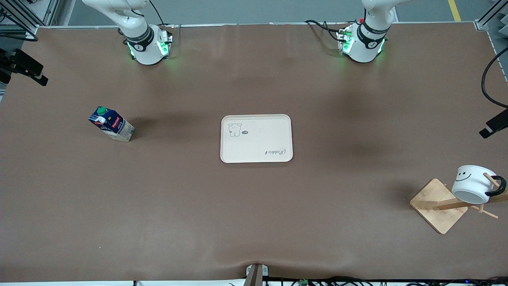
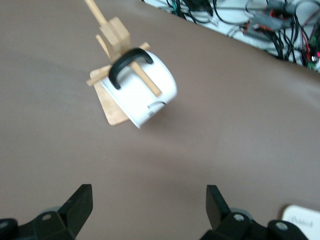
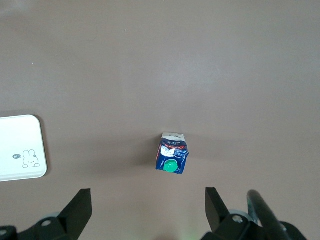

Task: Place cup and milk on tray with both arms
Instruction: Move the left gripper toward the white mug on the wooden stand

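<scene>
Both grippers have their jaws wide open and hold nothing.

Up in the air, the left gripper [image 2: 146,202] looks down at bare brown table [image 1: 254,222]. Out ahead of its two black fingers [image 2: 80,202] is the cup [image 2: 145,90]. The cup is white with a black handle [image 2: 129,65]. It hangs tipped on a peg of a wooden rack [image 1: 440,204], not on the table. A smiley face shows on its side in the front view. The rack stands at the left arm's end of the table, nearer the front camera than the tray. One corner of the tray pokes into the left wrist view, just beside one finger.

The right gripper [image 3: 146,202] is up in the air too, over bare table. The milk [image 3: 173,159] stands just ahead of its open fingers [image 3: 216,202], about in the middle between them. Its green cap [image 3: 171,166] faces up. The milk is at the right arm's end of the table, well apart from the tray.

The tray [image 1: 256,151] lies flat in the middle of the table, between the milk and the cup. It has nothing on it but its little drawing [image 1: 235,129] and a word.
</scene>
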`<state>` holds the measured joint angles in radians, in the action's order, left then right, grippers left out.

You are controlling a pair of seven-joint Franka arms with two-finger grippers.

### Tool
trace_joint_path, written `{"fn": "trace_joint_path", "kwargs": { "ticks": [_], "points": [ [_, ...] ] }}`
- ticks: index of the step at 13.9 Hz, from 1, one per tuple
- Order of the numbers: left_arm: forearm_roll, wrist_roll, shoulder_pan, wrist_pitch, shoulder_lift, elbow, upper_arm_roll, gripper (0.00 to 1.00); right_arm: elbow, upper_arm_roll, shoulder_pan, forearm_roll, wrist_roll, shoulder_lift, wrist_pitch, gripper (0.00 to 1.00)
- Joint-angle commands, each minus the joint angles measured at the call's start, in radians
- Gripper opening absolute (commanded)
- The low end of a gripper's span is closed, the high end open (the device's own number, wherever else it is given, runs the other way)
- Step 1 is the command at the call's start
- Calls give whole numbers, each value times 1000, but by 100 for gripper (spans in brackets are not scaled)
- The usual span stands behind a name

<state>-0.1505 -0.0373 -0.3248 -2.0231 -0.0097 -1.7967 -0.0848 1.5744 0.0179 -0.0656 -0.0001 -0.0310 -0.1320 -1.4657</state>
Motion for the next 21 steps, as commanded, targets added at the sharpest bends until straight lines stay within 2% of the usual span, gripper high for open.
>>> {"fn": "trace_joint_path", "kwargs": {
  "ticks": [1,3,6,9,16,21],
  "points": [
    [-65,-9,-20,-152,-49,-136,-7,100,-24,7,-14,-6,-14,11,7,100],
    [-148,-9,-43,-265,-44,-193,-6,100,-25,8,-13,-5,-14,11,5,100],
    [-162,7,-43,-377,-29,-234,-10,100,-25,7,-11,-3,-12,11,4,100],
    [-175,85,-42,-453,10,-237,-15,100,-24,7,-16,0,-13,14,7,100],
    [-346,336,-43,-535,111,-233,-15,100,-24,7,-23,0,-17,32,1,100],
    [-382,405,-42,-574,174,-182,-15,90,-24,7,-25,-6,-15,32,-2,100]
  ]
}}
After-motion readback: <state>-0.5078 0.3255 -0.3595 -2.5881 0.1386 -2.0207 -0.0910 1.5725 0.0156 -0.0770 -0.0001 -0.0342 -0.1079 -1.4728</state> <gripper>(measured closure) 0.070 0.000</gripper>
